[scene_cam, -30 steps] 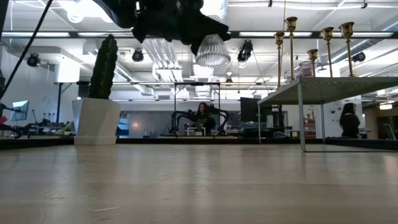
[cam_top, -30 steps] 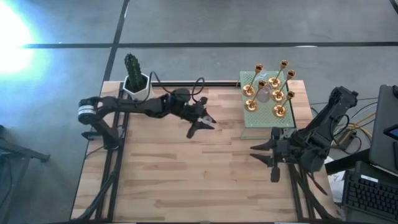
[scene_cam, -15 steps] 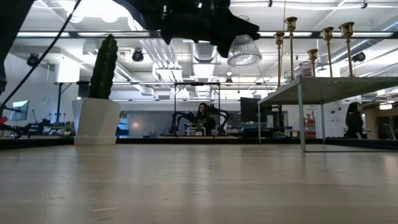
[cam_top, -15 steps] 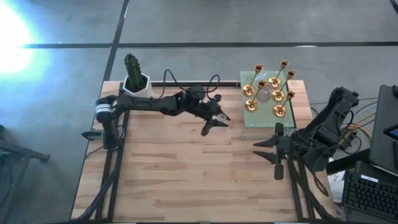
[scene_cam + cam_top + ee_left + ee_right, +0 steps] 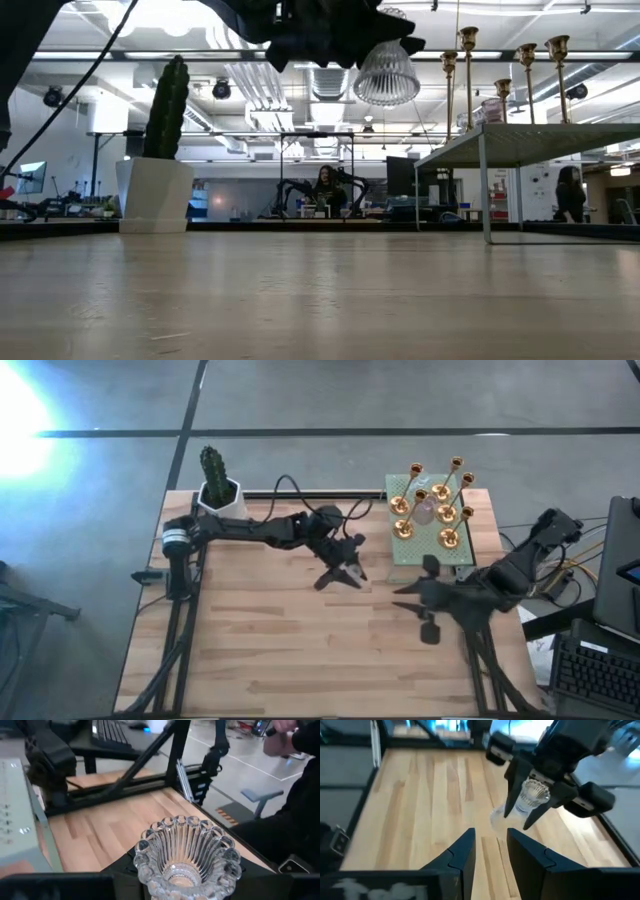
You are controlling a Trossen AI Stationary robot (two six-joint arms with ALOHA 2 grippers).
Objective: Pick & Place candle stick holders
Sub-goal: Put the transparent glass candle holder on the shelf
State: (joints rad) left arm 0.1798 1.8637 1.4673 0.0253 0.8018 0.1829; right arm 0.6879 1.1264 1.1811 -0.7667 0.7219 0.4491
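Observation:
My left gripper is over the table's middle, shut on a clear fluted glass candle holder, which also shows in the left wrist view and the right wrist view. My right gripper is open and empty, high over the table to the right of it, in front of the shelf; its fingers point toward the glass holder. Several gold candle stick holders and a small pinkish glass one stand by their bases on a raised green shelf. My left gripper pinches the glass holder between its two fingers at its narrow end. The fingers come from the side, pointing nearly level. The holder hangs below them with its wide scalloped end lowest, lifted clear of the table.
A white pot with a green cactus stands at the far left corner. The green shelf stands on thin legs at the far right. A laptop and keyboard lie past the right edge. Bare wood spreads across the near half.
My left gripper has carried the glass holder toward the table's right edge, then a little toward the near edge, keeping it clear of the table. My right gripper has shifted a little toward the left, nearer the glass holder.

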